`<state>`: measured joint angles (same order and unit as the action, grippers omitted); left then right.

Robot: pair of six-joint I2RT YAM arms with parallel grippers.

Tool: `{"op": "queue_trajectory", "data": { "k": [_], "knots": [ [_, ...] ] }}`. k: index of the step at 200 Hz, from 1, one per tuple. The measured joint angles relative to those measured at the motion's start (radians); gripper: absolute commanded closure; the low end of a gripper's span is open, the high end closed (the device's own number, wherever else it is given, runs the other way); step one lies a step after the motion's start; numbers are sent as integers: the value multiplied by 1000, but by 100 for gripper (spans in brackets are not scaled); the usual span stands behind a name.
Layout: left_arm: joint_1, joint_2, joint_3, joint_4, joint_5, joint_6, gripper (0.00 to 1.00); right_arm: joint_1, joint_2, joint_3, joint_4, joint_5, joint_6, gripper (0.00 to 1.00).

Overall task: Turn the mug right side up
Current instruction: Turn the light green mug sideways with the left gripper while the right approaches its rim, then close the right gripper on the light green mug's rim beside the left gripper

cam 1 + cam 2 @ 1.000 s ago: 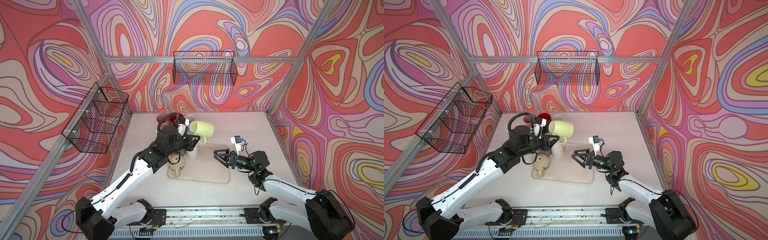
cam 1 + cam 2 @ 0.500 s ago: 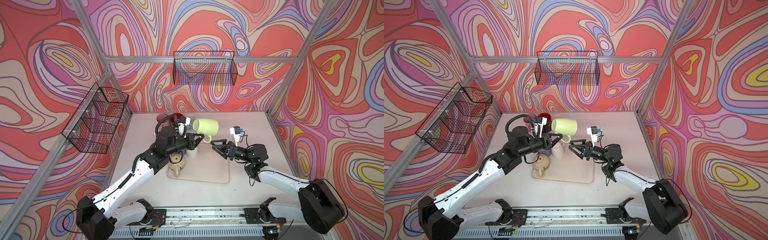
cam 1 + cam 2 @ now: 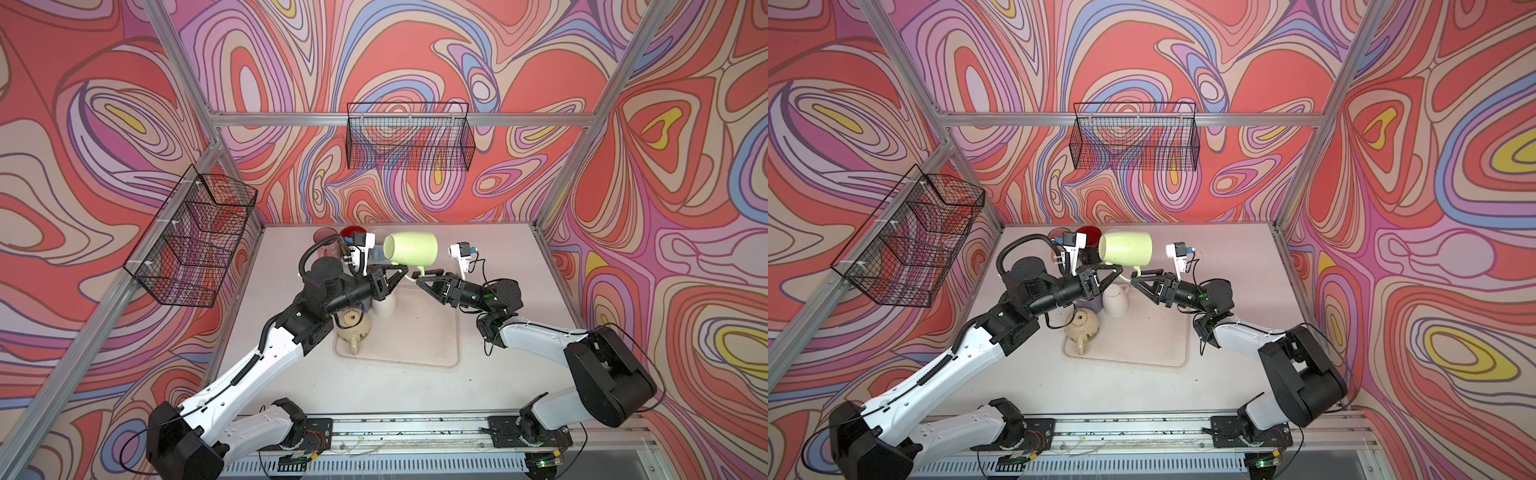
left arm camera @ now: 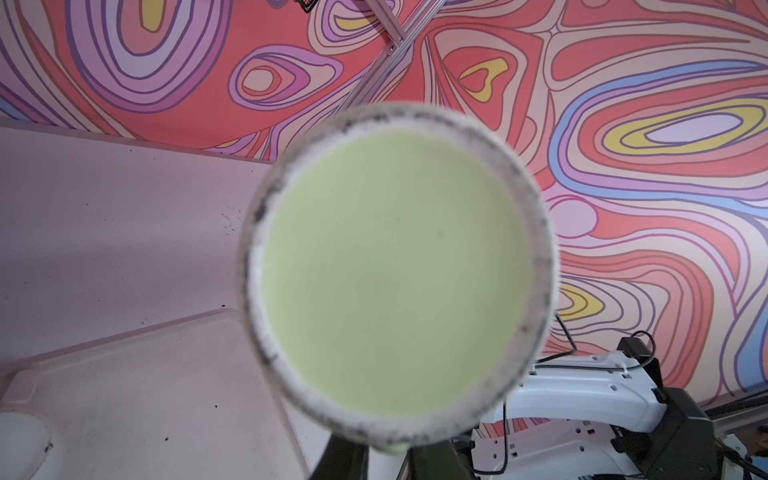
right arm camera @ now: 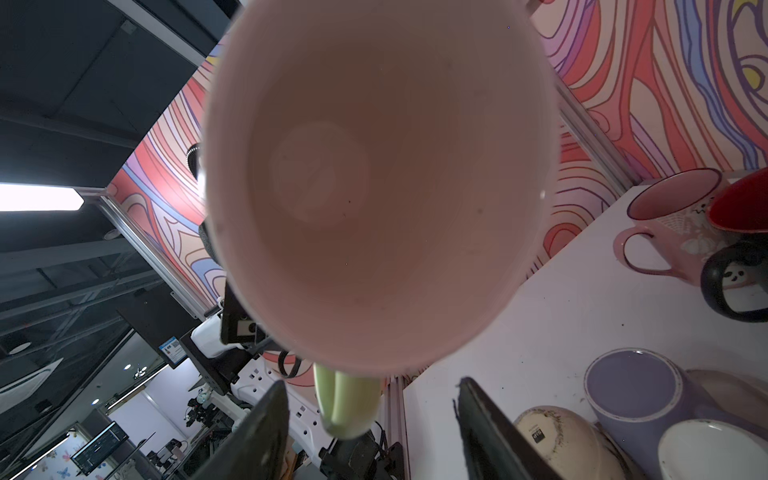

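Pale green mug, lying sideways aloft, its handle pinched by the left end effector; right end effector spread, fingers either side of that handle, apart from it.

Walled with red-purple swirl panels, framed by aluminium bars, hung with black wire baskets, over pale tabletop.

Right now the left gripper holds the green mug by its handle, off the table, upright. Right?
No: the mug lies on its side, not upright, as both top views show. The left gripper does hold it by the handle, off the table.
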<state>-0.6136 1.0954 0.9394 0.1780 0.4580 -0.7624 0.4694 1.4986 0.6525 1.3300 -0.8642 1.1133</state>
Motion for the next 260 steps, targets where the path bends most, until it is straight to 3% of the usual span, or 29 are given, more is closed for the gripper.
{"op": "queue_trajectory", "data": {
  "k": [63, 121, 170, 207, 233, 260],
  "knots": [
    [0, 0, -62, 82, 6, -34, 100, -6, 23, 24, 48, -9, 59, 52],
    [1, 19, -102, 171, 8, -61, 100, -6, 36, 35, 47, -9, 75, 58],
    [5, 22, -158, 236, 3, -76, 100, -5, 68, 36, 27, -7, 82, 78],
    [10, 31, -190, 277, -6, -90, 100, -6, 82, 36, 8, -3, 97, 100],
    [11, 38, -216, 326, -5, -108, 100, -6, 82, 36, -7, -2, 96, 100],
    [13, 38, -246, 358, -7, -121, 85, -5, 82, 32, -37, -5, 81, 100]
  ]
}}
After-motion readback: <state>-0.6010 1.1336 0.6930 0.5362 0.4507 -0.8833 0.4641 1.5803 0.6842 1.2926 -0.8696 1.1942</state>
